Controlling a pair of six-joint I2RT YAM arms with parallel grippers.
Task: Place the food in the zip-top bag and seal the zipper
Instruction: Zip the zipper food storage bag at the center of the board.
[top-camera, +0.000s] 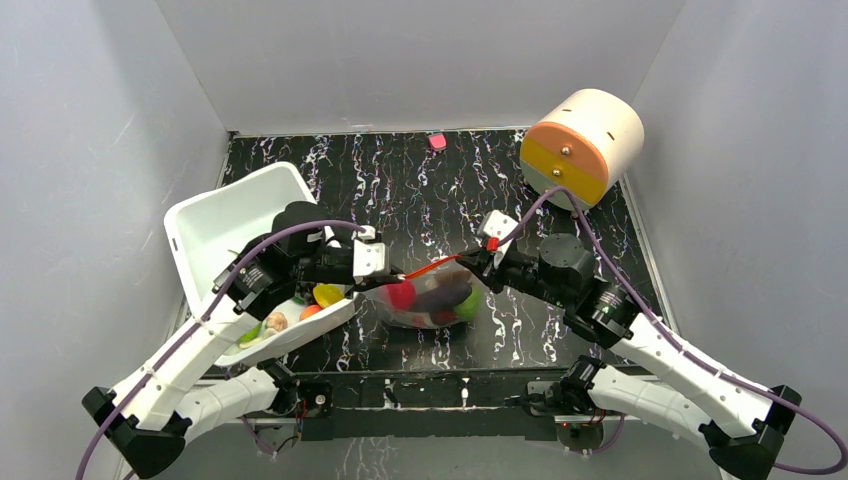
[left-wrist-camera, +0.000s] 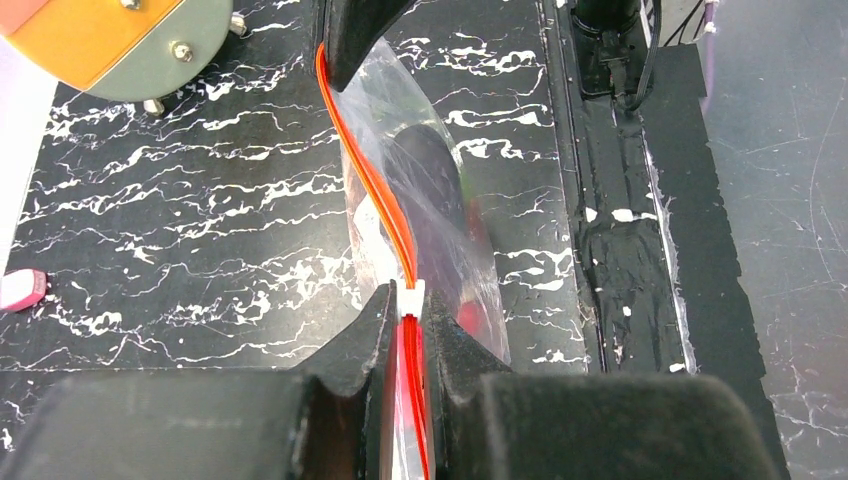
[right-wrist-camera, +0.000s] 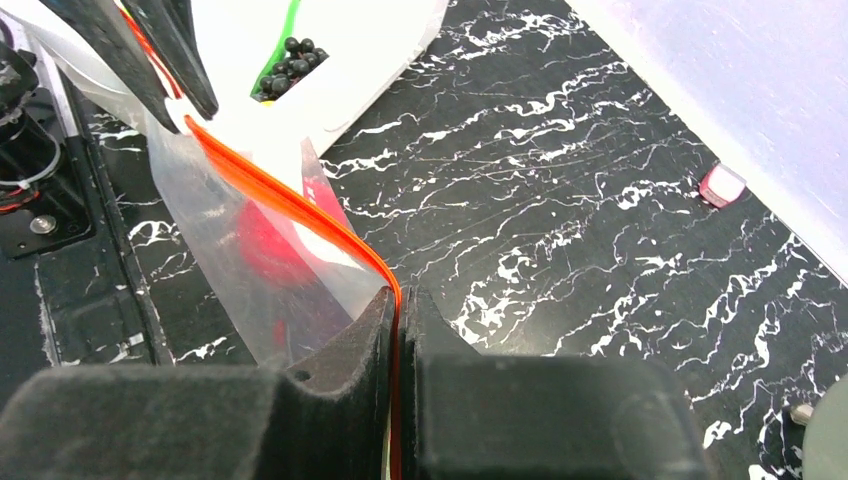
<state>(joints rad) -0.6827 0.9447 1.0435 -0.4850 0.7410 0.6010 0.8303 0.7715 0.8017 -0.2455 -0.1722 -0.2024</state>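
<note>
Above table (top-camera: 400, 180) centre, hanging bag (top-camera: 430, 312) holds food (top-camera: 402, 295); left fingers (top-camera: 393, 274) pinch zipper (top-camera: 432, 267) end, right fingers (top-camera: 477, 259) pinch other end.

I'm seeing the zip-top bag (left-wrist-camera: 470, 250) gleaming as clear glossy plastic, its zipper (left-wrist-camera: 365, 180) showing smooth orange plastic, the table (left-wrist-camera: 200, 220) shining marbled black.

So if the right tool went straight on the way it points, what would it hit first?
Probably the left tool, shut on the far end of the zipper that the right tool also pinches; depth is unclear.
</note>
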